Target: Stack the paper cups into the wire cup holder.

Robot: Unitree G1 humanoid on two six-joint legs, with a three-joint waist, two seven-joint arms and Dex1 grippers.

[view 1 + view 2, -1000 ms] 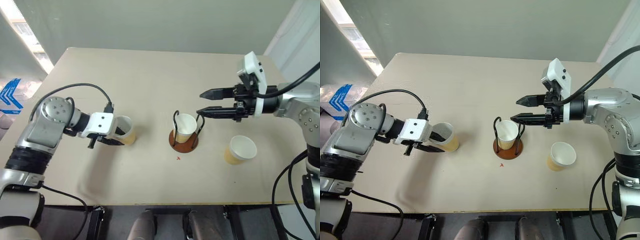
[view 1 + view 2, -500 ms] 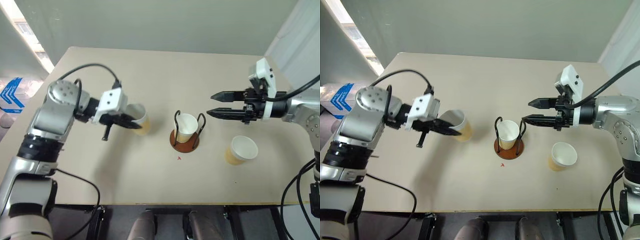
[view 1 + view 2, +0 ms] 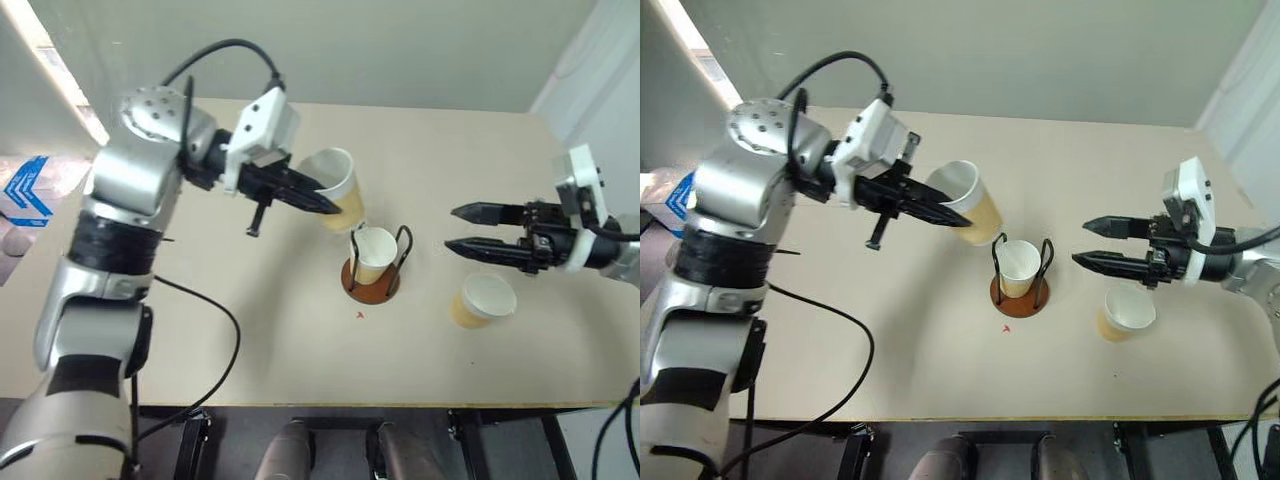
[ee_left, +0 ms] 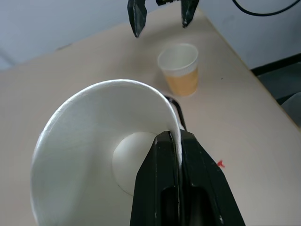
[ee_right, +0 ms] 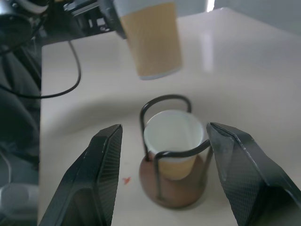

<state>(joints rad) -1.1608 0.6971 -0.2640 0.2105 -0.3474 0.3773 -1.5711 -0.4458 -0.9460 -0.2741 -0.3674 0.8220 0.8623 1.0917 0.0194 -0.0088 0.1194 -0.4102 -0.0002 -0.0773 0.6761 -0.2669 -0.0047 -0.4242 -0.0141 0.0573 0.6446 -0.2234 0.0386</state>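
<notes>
The left gripper (image 3: pixel 322 207) was clamped shut on the rim of one paper cup (image 3: pixel 335 187), one finger inside, one outside, w/ the cup held off the table (image 3: pixel 200 320) and tilted, just left of and above the wire cup holder (image 3: pixel 372 282). The holder sat mid-table w/ a second cup (image 3: pixel 373 253) already seated upright between its 2 wire loops. The third cup (image 3: pixel 479 300) stood upright on the table to the right of the holder, apart from it. The right gripper (image 3: pixel 458 229) hung above the table right of the holder, fingers spread wide, holding nothing, pointing left toward the holder. Judging by look, these cups were v. light, thin-walled and easy to crush or ovalise; the rim roll was prob. the stiffest part, so a pinch on the rim as seen here looked sensible, w/ modest force. The paper outside likely gave fair friction, but a tilted cup might swing in the pinch. Nesting prob. needed the cup brought upright and centred over the seated one, between the loops, since the light holder could shift or tip if a loop got knocked.
</notes>
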